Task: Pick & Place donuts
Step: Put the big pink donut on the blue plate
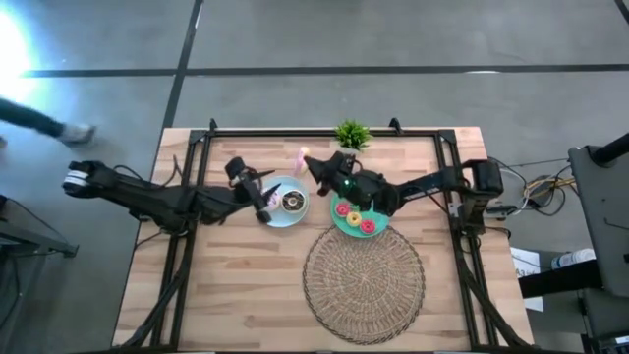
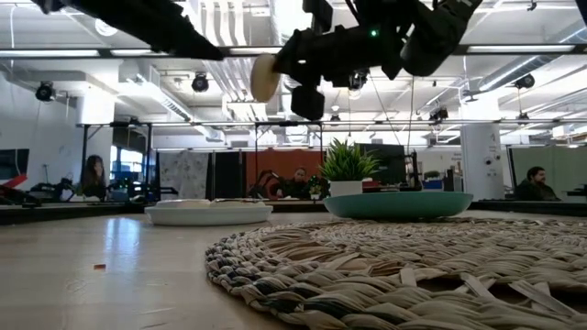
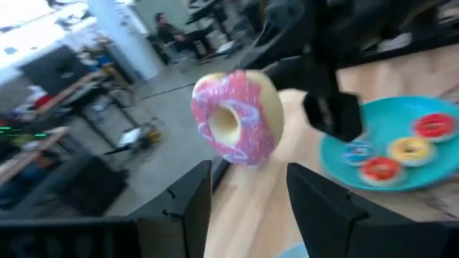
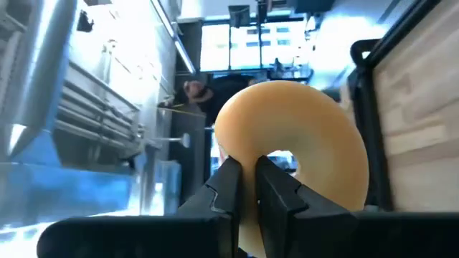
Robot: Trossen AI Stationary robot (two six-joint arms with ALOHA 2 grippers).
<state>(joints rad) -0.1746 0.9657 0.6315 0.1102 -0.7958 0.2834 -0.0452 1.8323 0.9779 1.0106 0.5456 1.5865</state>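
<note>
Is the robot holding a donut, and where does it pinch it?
Yes. The right gripper pinches the pink-iced donut by its ring, one finger through the hole. The left gripper holds nothing.

Count on and above the table

Seven donuts: one pink-iced donut [image 3: 237, 118] up in the air, four small ones [image 1: 356, 216] on the teal plate [image 1: 339, 222], one brown-iced [image 1: 292, 202] and one pale-iced on the pale blue plate [image 1: 278, 216]. Two plates, one woven mat [image 1: 364, 285] at 6 o'clock, one potted plant [image 1: 351, 134] at 12, two arms.
</note>
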